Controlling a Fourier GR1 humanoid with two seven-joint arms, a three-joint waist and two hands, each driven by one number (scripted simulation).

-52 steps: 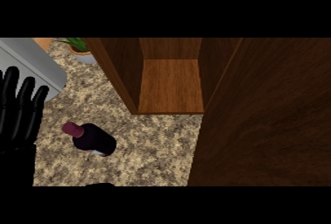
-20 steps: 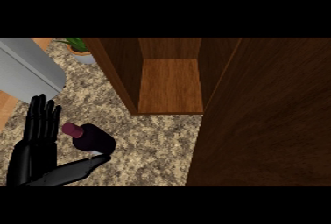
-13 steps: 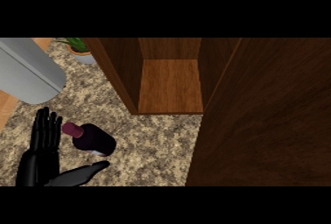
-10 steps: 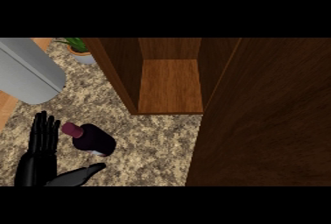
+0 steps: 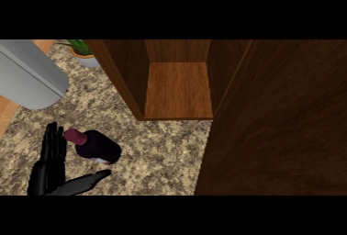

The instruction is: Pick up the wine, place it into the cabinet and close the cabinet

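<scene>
The wine bottle (image 5: 98,147) is dark purple with a maroon cap and stands on the speckled counter at the lower left. My left hand (image 5: 45,176) is open just left of it. Its straight fingers (image 5: 53,144) point up along the bottle's left side, close to or touching the cap. The thumb (image 5: 86,180) is spread out to the right below the bottle. The wooden cabinet (image 5: 177,92) stands open at the top centre, its shelf bare. Its open door (image 5: 278,128) is a large dark panel filling the right side. My right hand does not show.
A grey cylindrical shape (image 5: 27,75) lies across the upper left corner. A small potted plant (image 5: 82,51) stands behind it, beside the cabinet's left wall. The speckled counter (image 5: 166,151) runs between the bottle and the door's edge.
My left hand has slid from higher at the far left down beside the bottle, with its thumb now spread under it. The grey shape at the upper left shows larger. The bottle has not moved.
</scene>
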